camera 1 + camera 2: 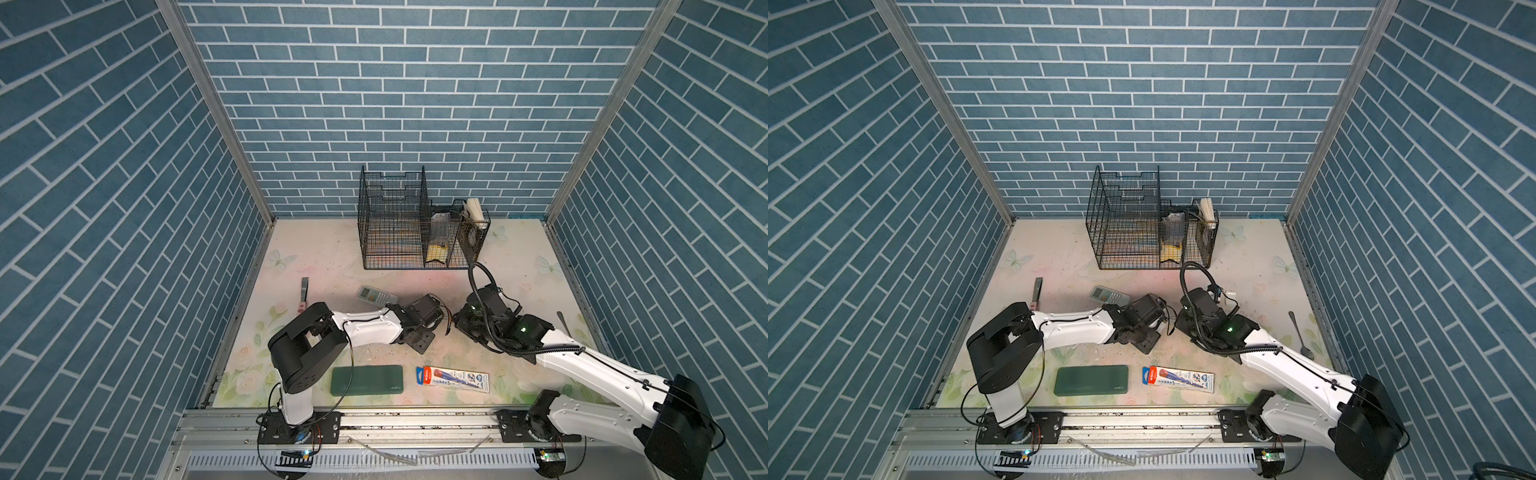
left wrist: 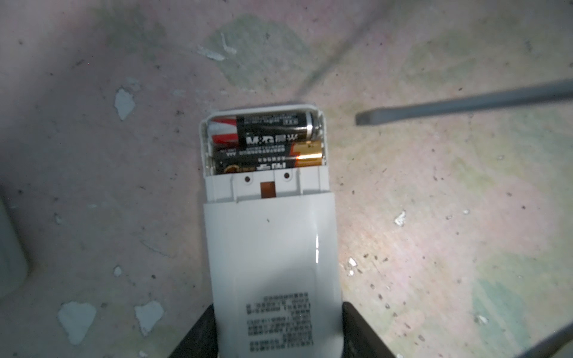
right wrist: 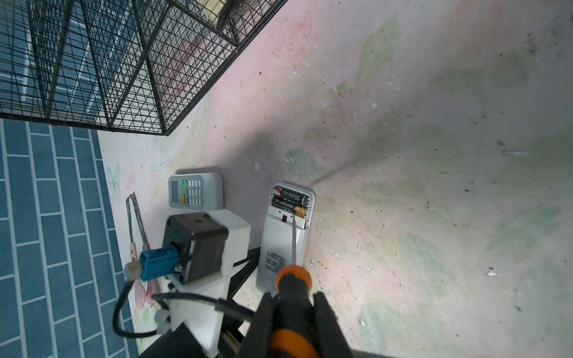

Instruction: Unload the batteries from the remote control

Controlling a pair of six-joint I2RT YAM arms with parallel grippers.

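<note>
Tabletop [image 2: 434, 217] remote [image 2: 269, 248] holds batteries [image 2: 266, 145]; right gripper [image 3: 293, 299] clasps screwdriver [image 3: 294, 277].

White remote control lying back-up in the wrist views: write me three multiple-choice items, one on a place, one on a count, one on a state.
1. Where are the black cylindrical batteries?
A. in the open bay of the white plastic remote
B. in the black wire basket
C. on the dark green flat case

2. How many batteries show in that bay?
A. one
B. two
C. four

3. How is the right claw?
A. open, empty
B. shut on a battery
C. shut on the orange-and-black-handled screwdriver

Key:
1 A, they lie side by side in the uncovered bay.
2 B, both wrist views show two.
3 C, its jaws clamp the handle.
</note>
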